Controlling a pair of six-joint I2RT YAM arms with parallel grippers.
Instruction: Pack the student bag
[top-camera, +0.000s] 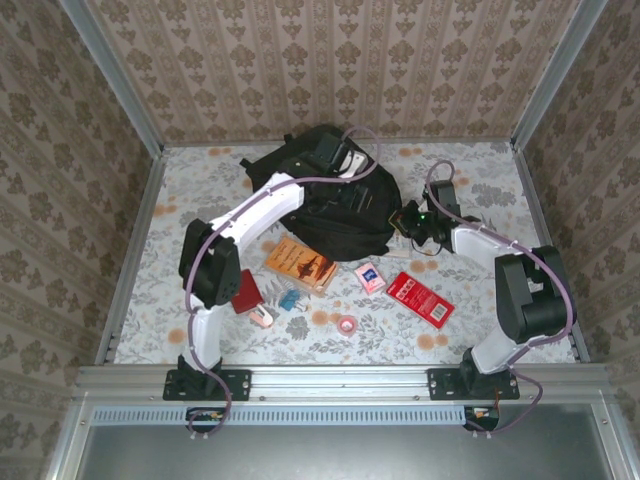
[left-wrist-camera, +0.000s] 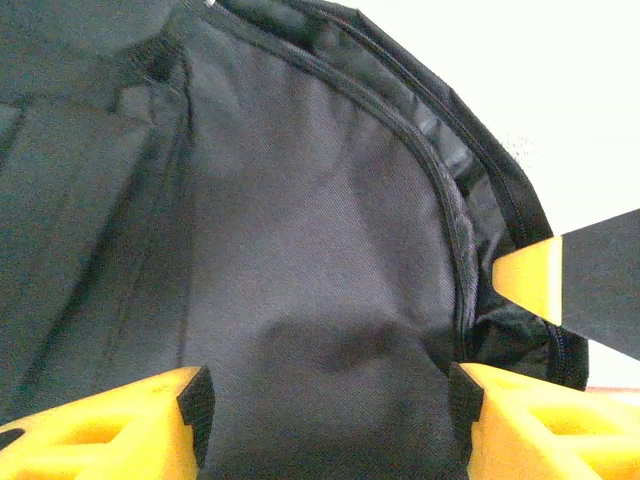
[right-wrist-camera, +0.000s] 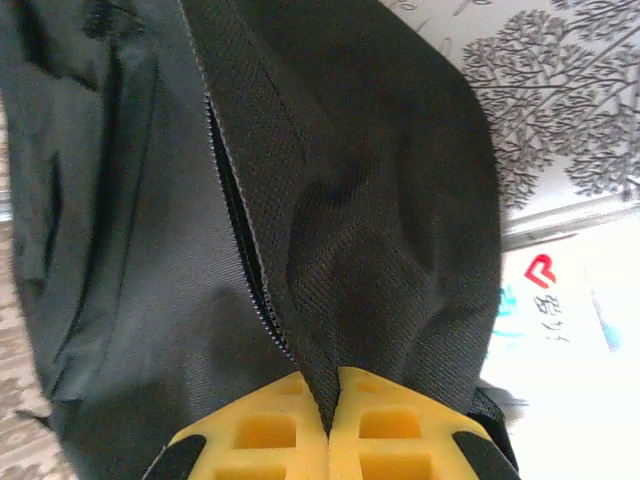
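Bag (top-camera: 340, 205), black and soft, lies at the far middle of the table (top-camera: 480, 170), well behind the small things spread out nearer the arms. The left arm reaches across it, and the left gripper (top-camera: 336, 156) sits over the bag's right half. In the left wrist view its yellow fingers (left-wrist-camera: 110, 425) stand wide apart, with only smooth dark cloth and a curved zipper seam between them. They grasp nothing.

The right gripper (right-wrist-camera: 330, 390) is at the bag's right side. Its two yellow fingers are pressed together on a raised fold of the black cloth, which is pinched between the tips. Just left of that fold a zipper (right-wrist-camera: 240, 250) gapes open along the edge of the cloth.

In front of the bag, an orange book (top-camera: 300, 265) lies close to its near edge, tilted. A pink card (top-camera: 370, 277) sits just to the right of the book, and a red packet (top-camera: 420, 299) lies further right, near the right arm. Beside the left arm's elbow is a dark red thing (top-camera: 246, 292), with a small blue piece (top-camera: 290, 300) near it and a small pale piece (top-camera: 262, 316) just below. A pink roll of tape (top-camera: 347, 324) rests alone nearer the front edge.
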